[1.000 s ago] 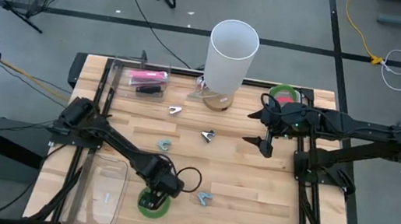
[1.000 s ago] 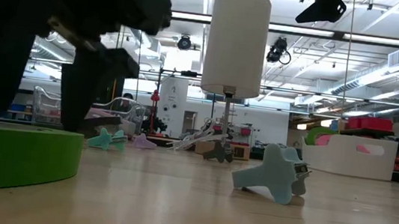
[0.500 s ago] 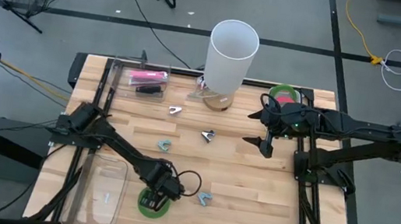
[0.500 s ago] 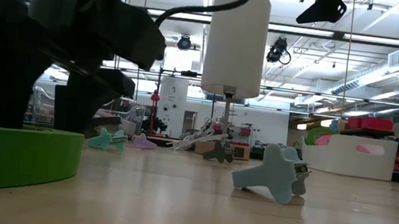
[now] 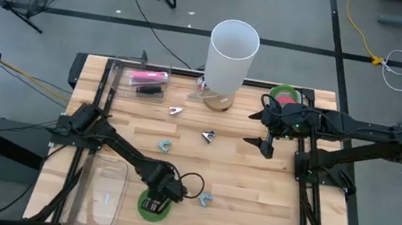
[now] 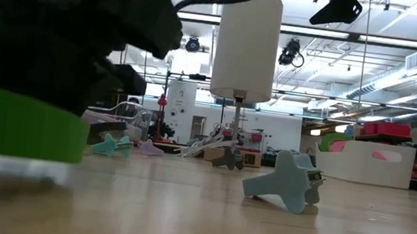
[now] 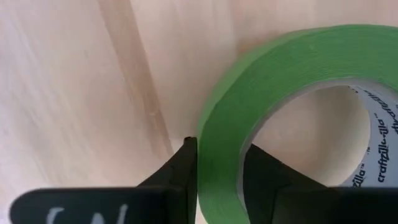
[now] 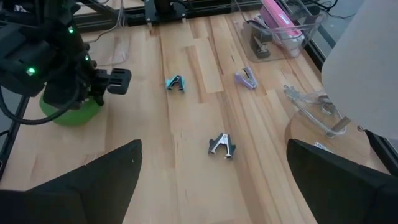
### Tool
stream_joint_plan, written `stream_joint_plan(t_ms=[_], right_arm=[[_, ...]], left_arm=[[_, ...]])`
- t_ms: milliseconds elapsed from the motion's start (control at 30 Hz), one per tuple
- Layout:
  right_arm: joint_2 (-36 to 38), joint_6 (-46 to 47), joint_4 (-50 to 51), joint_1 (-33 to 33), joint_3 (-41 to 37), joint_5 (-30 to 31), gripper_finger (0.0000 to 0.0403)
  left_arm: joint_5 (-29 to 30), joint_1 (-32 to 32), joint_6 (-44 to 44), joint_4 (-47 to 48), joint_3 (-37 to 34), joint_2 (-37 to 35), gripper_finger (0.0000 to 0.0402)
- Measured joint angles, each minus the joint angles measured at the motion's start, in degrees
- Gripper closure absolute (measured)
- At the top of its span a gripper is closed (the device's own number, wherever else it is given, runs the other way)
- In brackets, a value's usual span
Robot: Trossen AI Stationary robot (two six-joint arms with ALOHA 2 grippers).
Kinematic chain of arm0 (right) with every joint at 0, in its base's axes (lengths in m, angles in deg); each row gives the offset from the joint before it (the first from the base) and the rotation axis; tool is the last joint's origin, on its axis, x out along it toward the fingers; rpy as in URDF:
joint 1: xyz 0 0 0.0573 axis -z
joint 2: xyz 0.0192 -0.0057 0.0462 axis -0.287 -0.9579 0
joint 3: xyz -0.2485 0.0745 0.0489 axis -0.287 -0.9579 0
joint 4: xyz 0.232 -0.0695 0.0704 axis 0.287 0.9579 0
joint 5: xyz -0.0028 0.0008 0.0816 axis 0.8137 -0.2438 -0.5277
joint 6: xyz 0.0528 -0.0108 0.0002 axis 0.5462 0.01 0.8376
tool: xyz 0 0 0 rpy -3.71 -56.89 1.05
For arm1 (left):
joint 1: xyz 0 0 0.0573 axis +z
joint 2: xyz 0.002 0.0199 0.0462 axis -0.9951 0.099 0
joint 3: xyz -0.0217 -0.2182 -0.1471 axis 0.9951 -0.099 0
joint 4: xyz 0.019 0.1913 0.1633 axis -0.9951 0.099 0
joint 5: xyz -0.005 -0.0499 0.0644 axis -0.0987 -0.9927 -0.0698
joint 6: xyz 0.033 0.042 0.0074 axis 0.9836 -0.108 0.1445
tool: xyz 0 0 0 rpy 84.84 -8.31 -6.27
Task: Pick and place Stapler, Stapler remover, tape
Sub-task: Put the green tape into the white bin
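Note:
A green ring of tape (image 5: 153, 204) lies near the table's near edge, left of the middle. My left gripper (image 7: 219, 149) points down and is shut on it. In the low view the tape (image 6: 19, 123) shows with its underside above the wood. My right gripper (image 5: 267, 144) hangs open high over the table's right part, with nothing between its fingers. A pink stapler (image 5: 149, 79) lies in a clear box at the far left. Several small stapler removers lie on the wood, one (image 5: 206, 200) just right of the tape. My left gripper pinches the ring's wall (image 7: 217, 177). One finger (image 7: 183, 171) is outside the ring and one finger (image 7: 264, 177) is inside its open centre. The fingers come from above, pointing down. In the low view the side of the ring nearest that camera (image 6: 23, 151) is off the table.
A tall white cylinder (image 5: 233, 54) stands at the far middle on a round base. A white bin with more tape (image 5: 285, 95) sits at the far right. A clear tray (image 5: 103, 189) lies left of the green ring. Other removers (image 5: 209, 136), (image 5: 165, 146), (image 5: 176, 111) dot the middle.
My left gripper has shut: its two fingers stood apart over the ring and now close on the ring's wall. The green tape lay flat on the wood. In the low view its near side has now come up off the table.

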Motion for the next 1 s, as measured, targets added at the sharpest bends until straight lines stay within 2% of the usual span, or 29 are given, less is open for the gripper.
stream_joint_plan(t_ms=[200,300,567,767,1000], right_arm=[[0.0,0.0,0.0,0.0,0.0,0.0,0.0005],[0.0,0.0,0.0,0.0,0.0,0.4,0.0005],[1.5,-0.3,0.3,0.0,0.0,7.6,0.0005],[4.6,-0.1,0.3,0.0,0.0,9.0,0.0005],[9.1,0.4,0.4,0.0,0.0,7.0,0.0005]], left_arm=[[0.9,0.4,5.7,5.5,4.9,0.0,0.0312],[3.7,1.3,8.2,11.2,8.3,0.0,0.0312],[14.1,6.3,14.5,22.9,18.4,0.0,0.0312],[24.2,11.6,18.7,30.0,27.1,0.0,0.0312],[26.6,18.2,20.7,30.7,39.5,0.0,0.0312]])
